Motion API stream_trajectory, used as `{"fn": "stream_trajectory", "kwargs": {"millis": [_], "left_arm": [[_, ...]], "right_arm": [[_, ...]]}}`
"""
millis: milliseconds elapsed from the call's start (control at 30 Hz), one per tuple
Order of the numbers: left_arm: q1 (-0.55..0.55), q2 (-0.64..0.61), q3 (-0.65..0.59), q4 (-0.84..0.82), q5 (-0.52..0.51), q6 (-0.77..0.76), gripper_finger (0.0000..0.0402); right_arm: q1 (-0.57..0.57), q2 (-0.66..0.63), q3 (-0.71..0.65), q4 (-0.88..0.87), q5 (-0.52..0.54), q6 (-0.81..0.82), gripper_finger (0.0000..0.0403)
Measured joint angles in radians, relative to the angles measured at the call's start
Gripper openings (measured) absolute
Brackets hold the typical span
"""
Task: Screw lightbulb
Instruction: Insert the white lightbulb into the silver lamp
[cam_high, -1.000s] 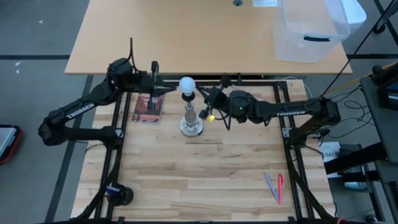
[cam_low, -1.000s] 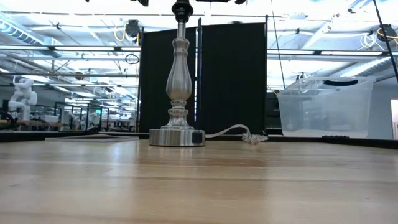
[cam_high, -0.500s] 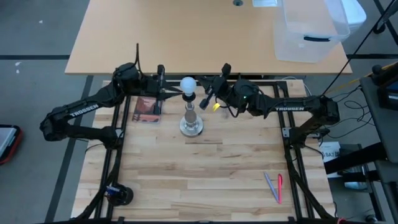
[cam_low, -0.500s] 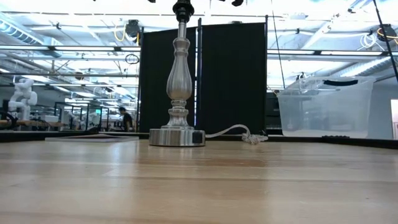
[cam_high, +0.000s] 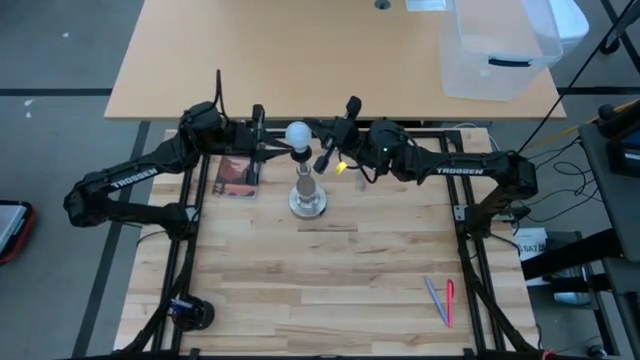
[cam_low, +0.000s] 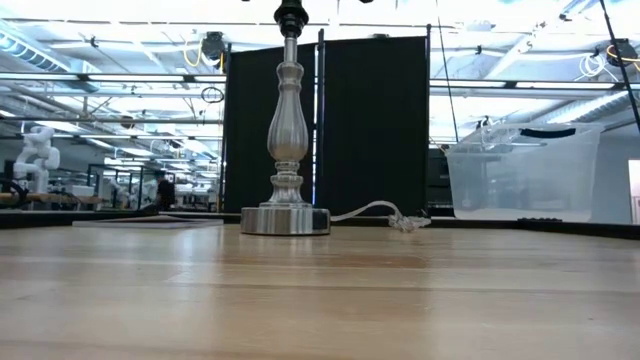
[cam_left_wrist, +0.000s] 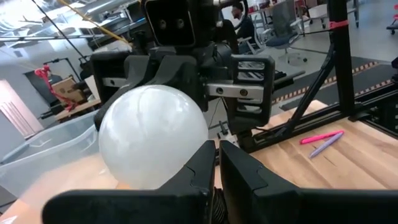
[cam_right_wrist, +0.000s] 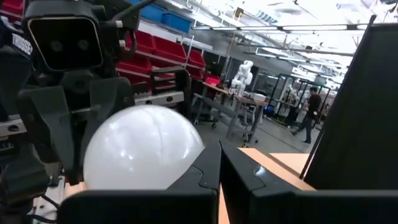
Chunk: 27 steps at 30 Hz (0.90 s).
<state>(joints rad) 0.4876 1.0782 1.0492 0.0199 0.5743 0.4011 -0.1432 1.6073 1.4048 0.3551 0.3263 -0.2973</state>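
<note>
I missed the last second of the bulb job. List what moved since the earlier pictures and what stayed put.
The right hand rose a little beside the small white round lightbulb on top of the silver metal lamp stand. The left hand edged closer to the bulb from the other side. The stand, the red booklet and the pink pen stayed where they were.

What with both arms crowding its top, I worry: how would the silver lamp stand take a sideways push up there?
The lamp stand is tall and slim on a small round base, so a shove near the lightbulb, where the left gripper and right gripper flank it, would likely tip it, not slide it. Its metal look suggests stabilising weight.
</note>
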Motion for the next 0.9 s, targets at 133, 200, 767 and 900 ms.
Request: {"fn": "stream_trajectory", "kwargs": {"millis": [133, 200, 767, 900], "left_arm": [[0.017, -0.002, 0.0, -0.015, 0.001, 0.0, 0.0029], [0.028, -0.002, 0.0, -0.024, 0.002, 0.001, 0.0029], [0.119, 0.0, 0.0, -0.037, 0.025, 0.001, 0.0029], [0.137, 0.003, 0.0, -0.03, -0.009, -0.001, 0.0029]], "right_arm": [[0.011, 0.005, 0.0, -0.016, 0.014, 0.022, 0.0], [0.023, 0.004, 0.0, -0.025, 0.043, 0.022, 0.0], [0.112, 0.005, -0.003, -0.063, 0.24, -0.034, 0.0], [0.136, 0.014, -0.006, -0.087, 0.179, -0.028, 0.0]]}}
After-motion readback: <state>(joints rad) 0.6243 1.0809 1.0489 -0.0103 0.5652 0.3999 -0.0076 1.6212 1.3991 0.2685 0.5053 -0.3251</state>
